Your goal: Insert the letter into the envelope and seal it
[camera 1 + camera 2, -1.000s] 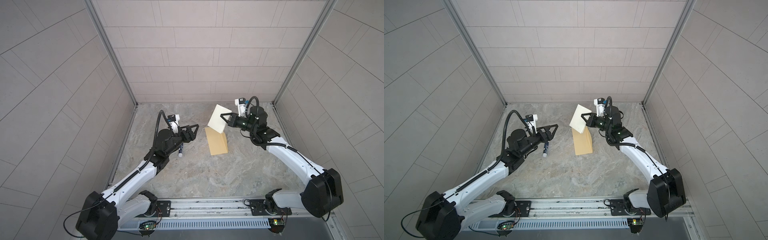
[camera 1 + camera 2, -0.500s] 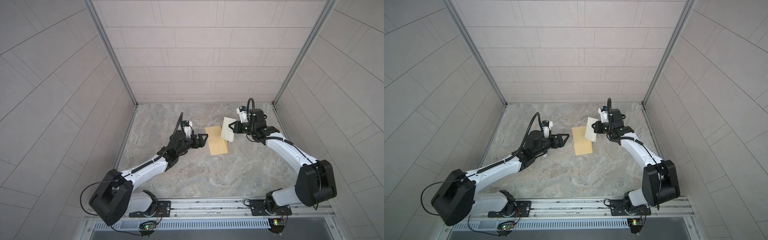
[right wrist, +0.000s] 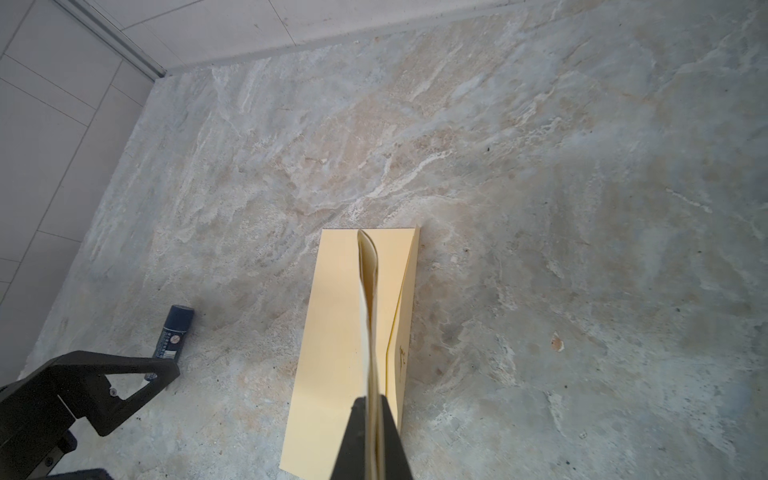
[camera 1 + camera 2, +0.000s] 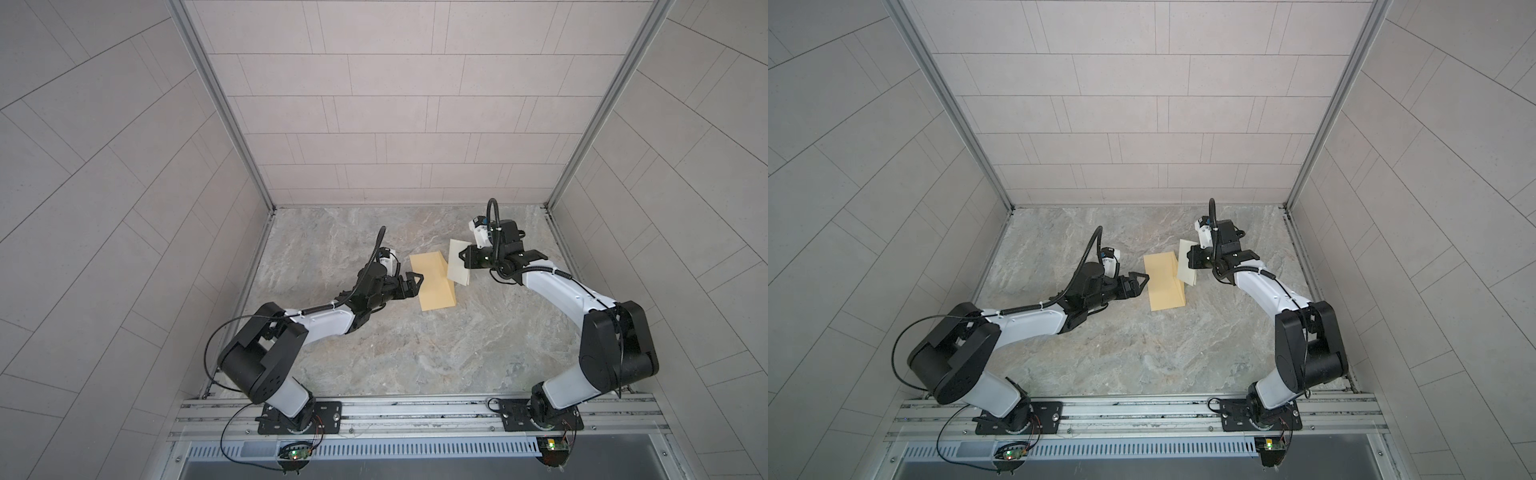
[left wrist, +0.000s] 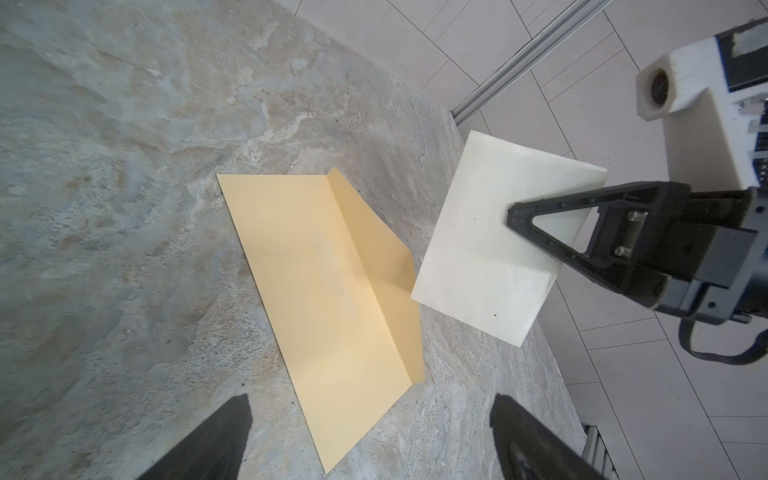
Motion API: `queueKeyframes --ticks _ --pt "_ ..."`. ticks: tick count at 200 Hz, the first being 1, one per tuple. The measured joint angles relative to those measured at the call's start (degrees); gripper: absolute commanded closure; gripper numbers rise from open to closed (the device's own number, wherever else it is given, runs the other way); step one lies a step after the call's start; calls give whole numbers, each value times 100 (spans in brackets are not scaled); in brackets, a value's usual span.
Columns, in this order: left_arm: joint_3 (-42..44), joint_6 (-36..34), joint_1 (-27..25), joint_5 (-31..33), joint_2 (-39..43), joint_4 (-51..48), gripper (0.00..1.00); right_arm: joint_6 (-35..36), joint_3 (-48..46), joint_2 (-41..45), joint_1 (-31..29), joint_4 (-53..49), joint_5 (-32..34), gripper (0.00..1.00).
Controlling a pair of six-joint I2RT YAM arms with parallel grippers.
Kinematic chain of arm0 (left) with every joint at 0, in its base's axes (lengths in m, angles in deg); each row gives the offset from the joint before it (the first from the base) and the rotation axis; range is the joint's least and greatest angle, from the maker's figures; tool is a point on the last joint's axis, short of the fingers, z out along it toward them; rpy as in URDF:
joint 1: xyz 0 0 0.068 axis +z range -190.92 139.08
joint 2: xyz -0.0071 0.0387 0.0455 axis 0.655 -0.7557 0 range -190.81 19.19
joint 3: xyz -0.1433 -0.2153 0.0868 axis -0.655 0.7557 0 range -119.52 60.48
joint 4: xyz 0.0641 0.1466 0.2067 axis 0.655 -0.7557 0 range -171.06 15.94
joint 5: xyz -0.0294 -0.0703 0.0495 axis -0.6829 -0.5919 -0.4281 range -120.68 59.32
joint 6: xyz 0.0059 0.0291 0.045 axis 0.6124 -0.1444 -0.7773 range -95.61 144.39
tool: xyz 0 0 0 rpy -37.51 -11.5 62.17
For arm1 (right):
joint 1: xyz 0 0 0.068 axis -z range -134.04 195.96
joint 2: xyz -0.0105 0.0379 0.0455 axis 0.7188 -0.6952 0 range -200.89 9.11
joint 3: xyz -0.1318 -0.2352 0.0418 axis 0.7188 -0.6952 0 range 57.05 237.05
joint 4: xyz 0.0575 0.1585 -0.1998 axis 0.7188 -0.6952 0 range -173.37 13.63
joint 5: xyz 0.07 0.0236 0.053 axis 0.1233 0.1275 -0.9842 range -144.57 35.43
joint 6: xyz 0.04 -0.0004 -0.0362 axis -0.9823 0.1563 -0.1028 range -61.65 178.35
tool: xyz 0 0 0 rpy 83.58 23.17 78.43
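Note:
The yellow-tan envelope (image 4: 430, 282) (image 4: 1163, 284) lies flat on the stone floor, and its flap (image 5: 374, 249) stands raised along the long edge on the right arm's side. My right gripper (image 4: 463, 257) (image 3: 372, 401) is shut on the pale folded letter (image 4: 456, 272) (image 5: 469, 257). The sheet hangs tilted just above the flap edge and shows edge-on in the right wrist view (image 3: 368, 282). My left gripper (image 4: 415, 284) (image 5: 370, 399) is open and low at the envelope's other long edge, with nothing between its fingers.
A small dark blue tube (image 3: 176, 332) lies on the floor beyond the left gripper's finger (image 3: 166, 370). Tiled walls close in the back and both sides. The metal rail (image 4: 415, 411) with the arm bases runs along the front.
The right gripper has brought the letter down from high over the envelope to its flap side. The left arm has moved right and down to the envelope's left edge, jaws opening wider.

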Motion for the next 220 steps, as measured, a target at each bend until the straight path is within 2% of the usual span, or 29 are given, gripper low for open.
queueKeyframes --ticks 99,165,220 --pt "-400 118 -11 -142 -1032 326 22 96 511 -811 20 157 190 100" --pt "-654 76 -11 -107 -1410 354 52 -94 638 -1290 103 310 175 100" --pt "-844 -39 -11 -92 -1768 341 63 -160 629 -1314 125 385 136 100"
